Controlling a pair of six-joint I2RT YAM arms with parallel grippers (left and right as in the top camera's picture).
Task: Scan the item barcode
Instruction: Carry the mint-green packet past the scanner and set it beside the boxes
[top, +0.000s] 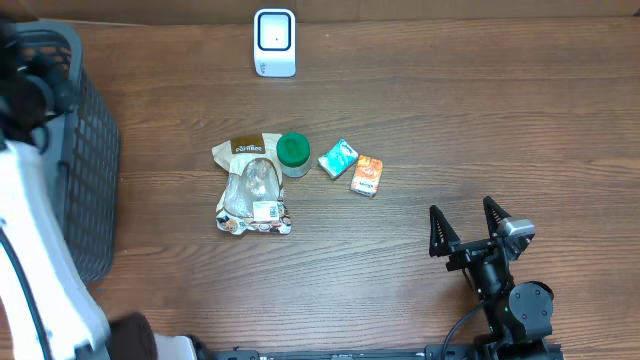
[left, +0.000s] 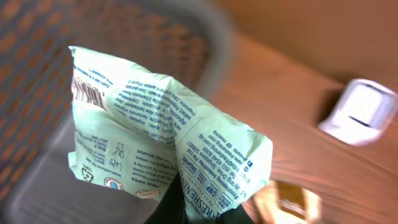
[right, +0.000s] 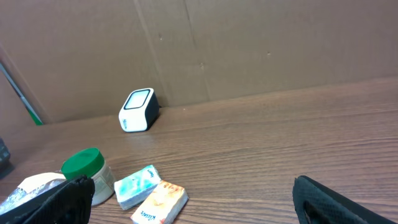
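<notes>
Surface (top: 480, 110) of brown wood grain spreads under both arms, and we see plain cardboard panels (right: 249, 50) closing it off at the back. A dark mesh basket (top: 85, 150) stands at its left edge. A small white scanner (top: 274, 42) sits at the far edge, close to the cardboard.

Our left jaws are clenched on the pale green packet (left: 161, 137). They pinch its lower edge, so the crumpled pack rises above them with its printed side toward the wrist camera. Behind the packet we make out the basket's rim and mesh, blurred. The scanner lies well off to the right of these jaws.

Our right jaws stand spread wide with nothing between them, at the near right part of the surface. Ahead of them and to their left lies an orange packet (top: 366, 175), with a teal packet (top: 339, 158) just beside it. Farther left is a green-lidded jar (top: 293, 152), set against a clear bag with a brown label (top: 252, 187). All four lie well apart from these jaws, and the scanner is farther ahead again.
</notes>
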